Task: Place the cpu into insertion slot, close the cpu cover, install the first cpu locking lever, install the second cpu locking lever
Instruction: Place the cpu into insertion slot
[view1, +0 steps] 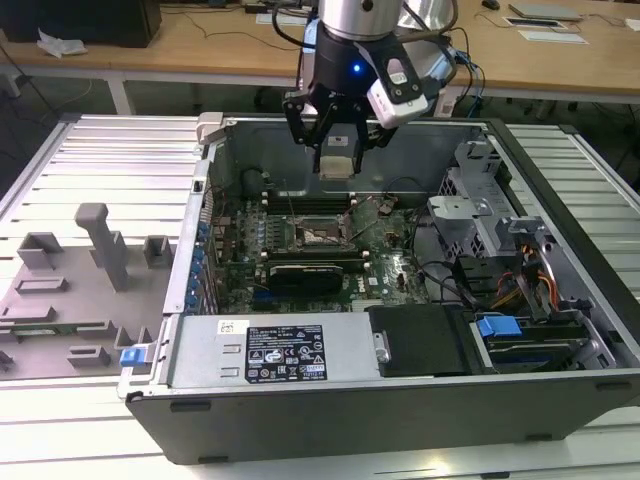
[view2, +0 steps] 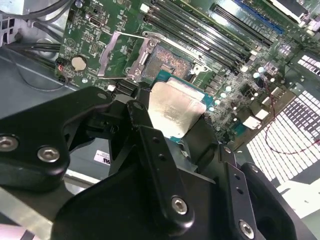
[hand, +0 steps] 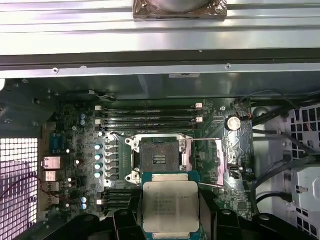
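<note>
Overhead, the gripper (view1: 337, 150), clamped on the cpu (hand: 170, 206), hangs over the motherboard (view1: 390, 265) with its slot (hand: 159, 159) uncovered, inside an open case (view1: 400, 420) on a slatted metal table (view1: 90, 150), wooden desks (view1: 200, 45) behind.

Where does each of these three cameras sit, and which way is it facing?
Exterior view: off the arm, raised, looking down into the open computer case; wrist and gripper show.
First wrist view: on the arm, facing straight down at the motherboard; fingers at the edge.
Second wrist view: on the arm, slanting across the board; fingers in front.
Both wrist views share the held cpu and the empty insertion slot.
</note>
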